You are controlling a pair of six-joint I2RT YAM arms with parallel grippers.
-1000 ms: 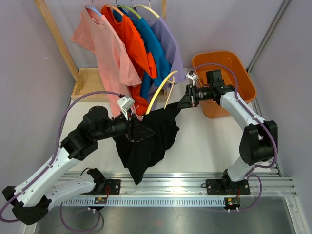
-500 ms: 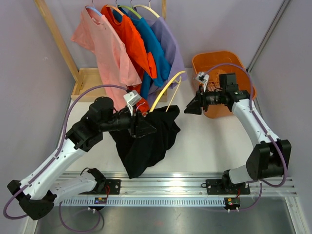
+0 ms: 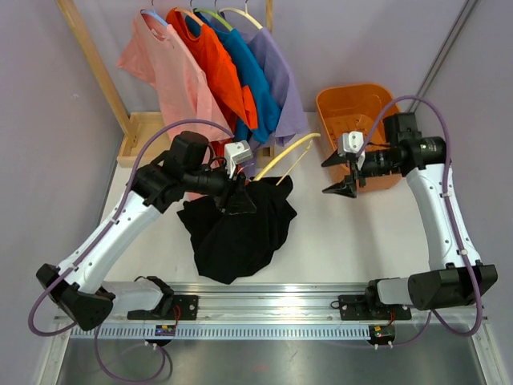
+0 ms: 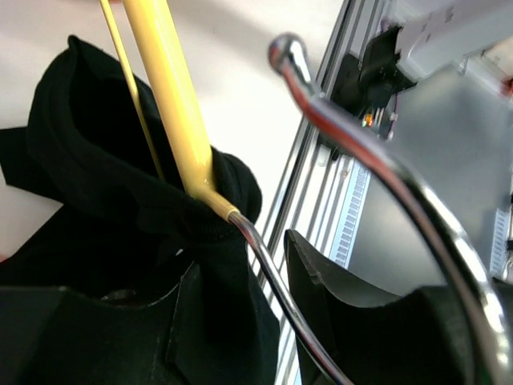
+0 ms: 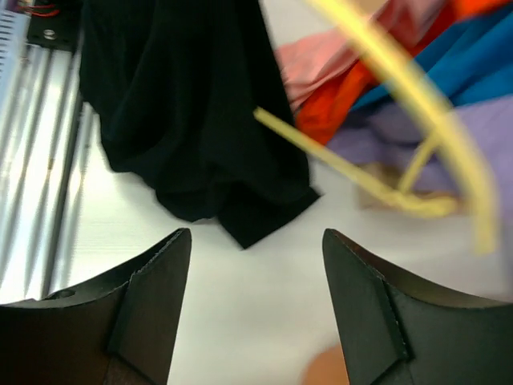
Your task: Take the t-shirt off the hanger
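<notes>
The black t-shirt [image 3: 236, 237] slumps in a heap on the white table, its collar still round the neck of a yellow hanger [image 3: 287, 150] that tilts up to the right. My left gripper [image 3: 240, 198] is shut on the hanger at that neck. In the left wrist view the yellow hanger [image 4: 172, 104] enters the t-shirt's collar [image 4: 88, 184], and its metal hook [image 4: 361, 152] runs out between the fingers of the left gripper [image 4: 240, 257]. My right gripper [image 3: 341, 172] stands open and empty, apart from the shirt. In the right wrist view that gripper [image 5: 256, 234] faces the t-shirt's edge [image 5: 192, 120].
A wooden rack [image 3: 92, 68] at the back left carries pink [image 3: 180, 80], orange [image 3: 220, 68], blue [image 3: 252, 76] and purple [image 3: 280, 72] shirts. An orange bin [image 3: 357, 87] stands behind the right gripper. A metal rail [image 3: 280, 293] runs along the table's near edge.
My right gripper let go of the t-shirt, opened, and drew back to the right toward the bin. The left arm carried the hanger farther back, and the shirt sagged onto the table.
</notes>
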